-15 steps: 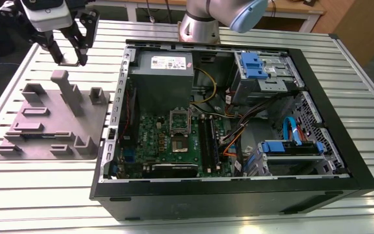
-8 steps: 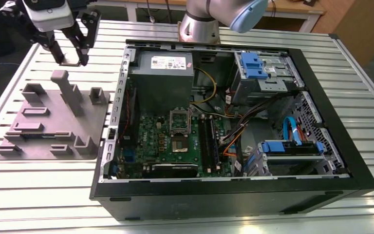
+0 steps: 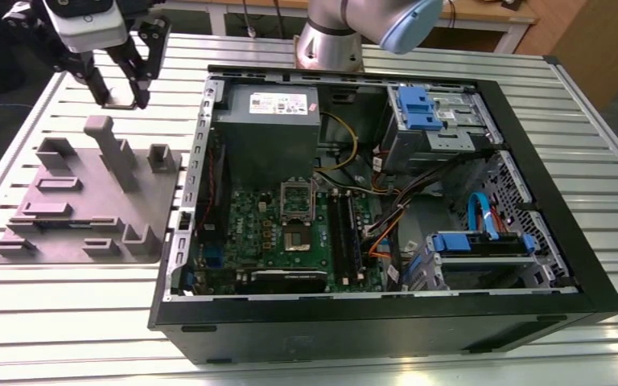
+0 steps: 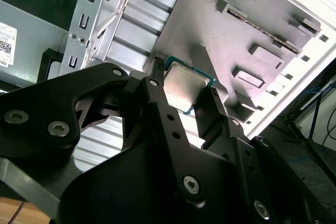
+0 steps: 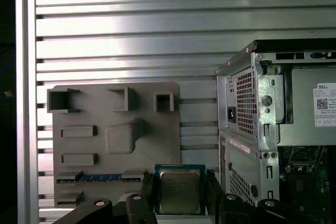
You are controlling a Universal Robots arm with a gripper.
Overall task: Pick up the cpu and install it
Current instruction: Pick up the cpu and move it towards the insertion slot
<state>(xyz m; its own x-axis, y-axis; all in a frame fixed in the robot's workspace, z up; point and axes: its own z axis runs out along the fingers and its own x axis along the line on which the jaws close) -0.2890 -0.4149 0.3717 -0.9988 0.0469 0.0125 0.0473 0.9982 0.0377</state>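
The cpu, a small square chip with a silver-grey metal top and a green rim, sits between my gripper's two black fingers, which are shut on its edges. In the second wrist view the cpu is likewise clamped in the gripper, held in the air above the grey fixture plate. In the exterior view my gripper hangs above the table at the far end of the fixture plate, on the exterior view's left of the open computer case. The motherboard lies inside the case.
The grey power supply sits in the case beside the motherboard. Blue drive brackets and loose cables fill the case's right side. The fixture plate carries raised blocks and a tall post. The slatted metal table lies under everything.
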